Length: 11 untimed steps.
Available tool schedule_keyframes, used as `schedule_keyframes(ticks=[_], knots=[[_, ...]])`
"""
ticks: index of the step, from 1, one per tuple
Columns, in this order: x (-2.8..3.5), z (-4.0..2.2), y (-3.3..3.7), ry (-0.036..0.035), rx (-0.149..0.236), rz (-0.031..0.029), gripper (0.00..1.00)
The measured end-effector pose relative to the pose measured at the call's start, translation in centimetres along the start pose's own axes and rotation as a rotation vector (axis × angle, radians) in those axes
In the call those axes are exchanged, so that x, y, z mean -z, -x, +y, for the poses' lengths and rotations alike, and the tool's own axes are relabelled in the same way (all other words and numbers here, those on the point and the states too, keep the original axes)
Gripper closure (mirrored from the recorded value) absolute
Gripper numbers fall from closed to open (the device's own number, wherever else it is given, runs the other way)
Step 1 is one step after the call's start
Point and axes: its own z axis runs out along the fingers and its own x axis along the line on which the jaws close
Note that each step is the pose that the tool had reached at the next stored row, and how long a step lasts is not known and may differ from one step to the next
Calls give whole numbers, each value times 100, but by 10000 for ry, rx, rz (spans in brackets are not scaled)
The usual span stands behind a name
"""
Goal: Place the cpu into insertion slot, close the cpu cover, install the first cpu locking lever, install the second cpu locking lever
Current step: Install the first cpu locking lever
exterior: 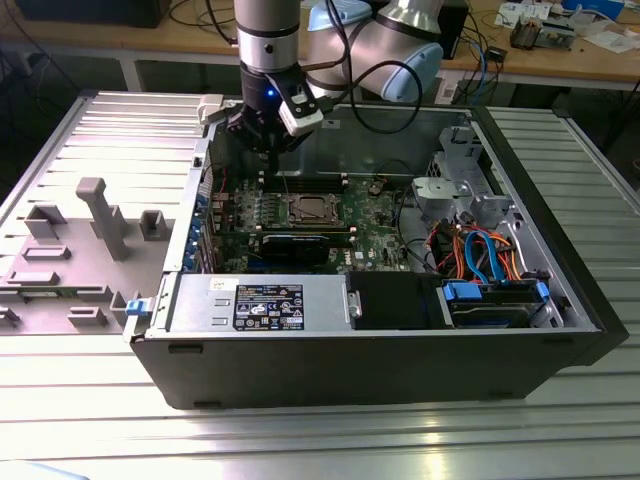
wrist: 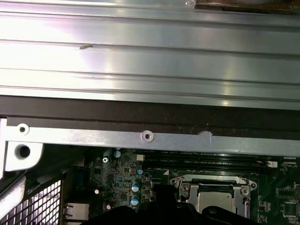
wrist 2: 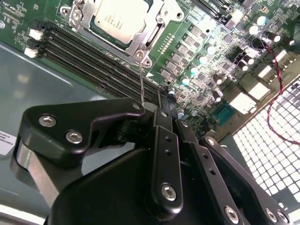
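Note:
The cpu (wrist 2: 117, 18) lies pale and silvery in the insertion slot (exterior: 310, 210) on the green motherboard. The cpu cover (wrist 2: 157, 33), a silvery frame, lies flat around it. From the socket's corner a thin wire locking lever (wrist 2: 141, 79) stands up to the tips of my black gripper (wrist 2: 159, 97). The fingers are together, and the lever's end disappears between them. In the exterior view the gripper (exterior: 268, 152) hangs above the board, just behind the socket toward that view's left. In the first wrist view the socket frame (wrist: 213, 183) lies beside the gripper's dark body.
Long black memory slots (wrist 2: 89, 56) run beside the socket. The case's metal wall (wrist: 150, 136) is close behind the gripper. A grey power-supply box (exterior: 260, 305) lies along the front, with bundled cables (exterior: 480, 255) and a drive cage at the exterior view's right. Grey fixtures (exterior: 95, 215) stand outside the case.

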Motion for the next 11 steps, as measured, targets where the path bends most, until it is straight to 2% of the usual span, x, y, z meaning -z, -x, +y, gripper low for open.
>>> schedule_keyframes(ticks=[11], knots=[[-2, -5, 100, 0, 0, 0, 89]])
